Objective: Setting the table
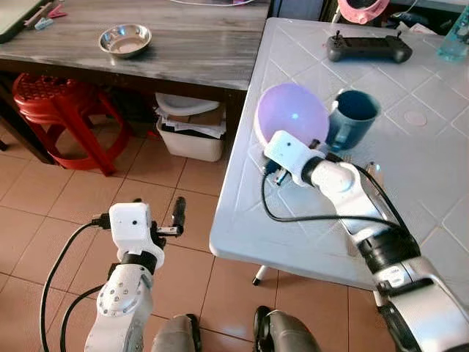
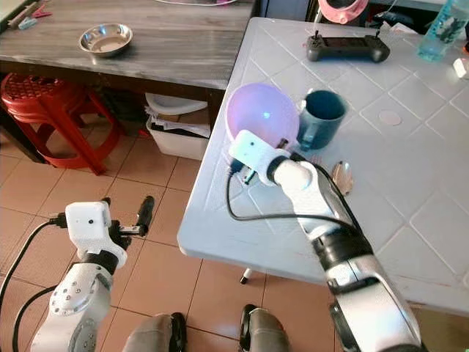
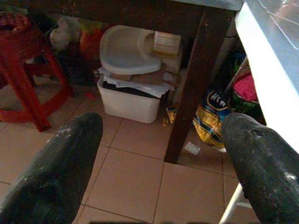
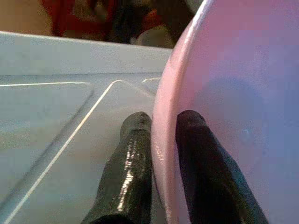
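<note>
A pink-purple bowl (image 1: 292, 111) rests on the white table (image 1: 410, 169) near its left edge. My right gripper (image 4: 161, 126) is shut on the bowl's (image 4: 233, 93) near rim, one finger inside and one outside. Right of the bowl, a dark teal mug (image 1: 351, 117) stands touching or nearly touching it. A spoon (image 2: 341, 176) lies on the table beside my right forearm. My left gripper (image 1: 157, 214) hangs open over the tiled floor, left of the table, with nothing between its fingers (image 3: 60, 163).
A black controller (image 1: 368, 48) lies at the table's far side. A steel bowl (image 1: 125, 39) sits on the wooden table (image 1: 190, 51) to the left. Below it are a red stool (image 1: 58, 110) and a white bin (image 1: 192, 136).
</note>
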Controlling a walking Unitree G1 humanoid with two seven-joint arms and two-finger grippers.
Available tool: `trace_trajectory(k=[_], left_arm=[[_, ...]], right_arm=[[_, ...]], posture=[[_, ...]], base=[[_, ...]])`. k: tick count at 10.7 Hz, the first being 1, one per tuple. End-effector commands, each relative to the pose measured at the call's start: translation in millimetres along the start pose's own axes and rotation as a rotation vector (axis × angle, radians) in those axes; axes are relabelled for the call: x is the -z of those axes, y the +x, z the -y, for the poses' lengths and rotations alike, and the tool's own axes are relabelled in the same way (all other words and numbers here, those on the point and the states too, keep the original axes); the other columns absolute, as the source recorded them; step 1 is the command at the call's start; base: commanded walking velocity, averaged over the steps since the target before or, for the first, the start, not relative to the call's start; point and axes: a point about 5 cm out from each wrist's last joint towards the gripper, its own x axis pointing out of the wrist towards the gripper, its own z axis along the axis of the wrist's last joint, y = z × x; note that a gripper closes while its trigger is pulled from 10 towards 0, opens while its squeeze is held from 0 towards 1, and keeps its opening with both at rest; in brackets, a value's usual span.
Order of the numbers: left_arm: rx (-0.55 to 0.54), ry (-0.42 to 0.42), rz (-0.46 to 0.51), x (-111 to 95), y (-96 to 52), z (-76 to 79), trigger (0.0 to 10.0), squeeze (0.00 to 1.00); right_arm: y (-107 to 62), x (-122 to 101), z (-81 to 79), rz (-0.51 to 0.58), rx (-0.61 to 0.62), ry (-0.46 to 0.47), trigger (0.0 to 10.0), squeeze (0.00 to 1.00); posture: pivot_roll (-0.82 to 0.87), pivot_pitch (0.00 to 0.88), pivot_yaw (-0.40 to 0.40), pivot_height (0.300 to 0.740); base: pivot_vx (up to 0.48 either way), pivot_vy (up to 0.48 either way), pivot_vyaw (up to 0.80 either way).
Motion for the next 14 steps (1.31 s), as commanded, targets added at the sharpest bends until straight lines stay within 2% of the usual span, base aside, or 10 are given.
trace_trajectory(k=[1, 4, 5, 7, 8, 10, 11, 12, 13, 14], left_arm=[[-0.017, 0.016, -0.018, 3.7, 0.3, -3.2, 10.0, 0.0], [-0.054, 0.041, 0.001, 0.3, 4.3, -10.0, 10.0, 0.0], [-0.033, 0.009, 0.0, -0.3, 4.9, -8.3, 10.0, 0.0], [-0.011, 0.047, 0.051, -7.0, 8.7, -4.8, 10.0, 0.0], [-0.002, 0.054, 0.055, -7.9, 9.6, -4.2, 10.0, 0.0], [0.02, 0.066, 0.069, -9.2, 11.9, 0.5, 10.0, 0.0], [0.008, 0.079, 0.078, -10.3, 13.3, -1.1, 10.0, 0.0], [0.005, 0.083, 0.081, -10.6, 13.6, -1.5, 10.0, 0.0], [0.003, 0.086, 0.085, -11.0, 13.9, -2.0, 10.0, 0.0], [0.005, 0.091, 0.089, -11.3, 14.2, -2.1, 10.0, 0.0]], right_arm=[[-2.6, -9.4, 3.9, 0.065, 0.045, -0.001, 0.0, 0.0], [-19.8, -24.8, -0.1, 0.234, 0.224, 0.047, 0.0, 0.0], [-23.0, -25.3, -2.5, 0.25, 0.248, 0.06, 0.0, 0.0], [-35.9, -26.1, -13.4, 0.282, 0.349, 0.154, 0.0, 0.0], [-37.6, -23.0, -16.7, 0.265, 0.359, 0.162, 0.0, 0.0], [-38.1, -22.7, -14.3, 0.262, 0.386, 0.191, 0.0, 0.0], [-38.1, -22.8, -12.7, 0.263, 0.386, 0.183, 3.8, 0.0], [-38.2, -22.4, -12.9, 0.263, 0.383, 0.184, 4.8, 0.0], [-38.9, -21.0, -14.9, 0.255, 0.379, 0.187, 10.0, 0.0], [-39.5, -21.3, -17.0, 0.258, 0.38, 0.205, 10.0, 0.0]], posture=[[0.06, 0.172, 0.005, 0.74], [0.06, 0.161, 0.009, 0.74], [0.06, 0.159, 0.011, 0.74], [0.05, 0.151, 0.011, 0.74], [0.05, 0.149, 0.012, 0.74], [0.05, 0.142, 0.014, 0.74], [0.04, 0.139, 0.012, 0.74], [0.04, 0.137, 0.011, 0.74], [0.04, 0.136, 0.012, 0.74], [0.04, 0.133, 0.013, 0.74]], base=[[0.0, 0.48, 0.0], [0.0, 0.48, 0.0], [0.0, 0.48, 0.0], [0.0, 0.48, 0.0], [0.0, 0.476, 0.0], [0.0, 0.448, 0.0], [0.0, 0.446, 0.0], [0.0, 0.435, 0.0], [0.0, 0.424, 0.0], [0.247, 0.412, 0.0]])
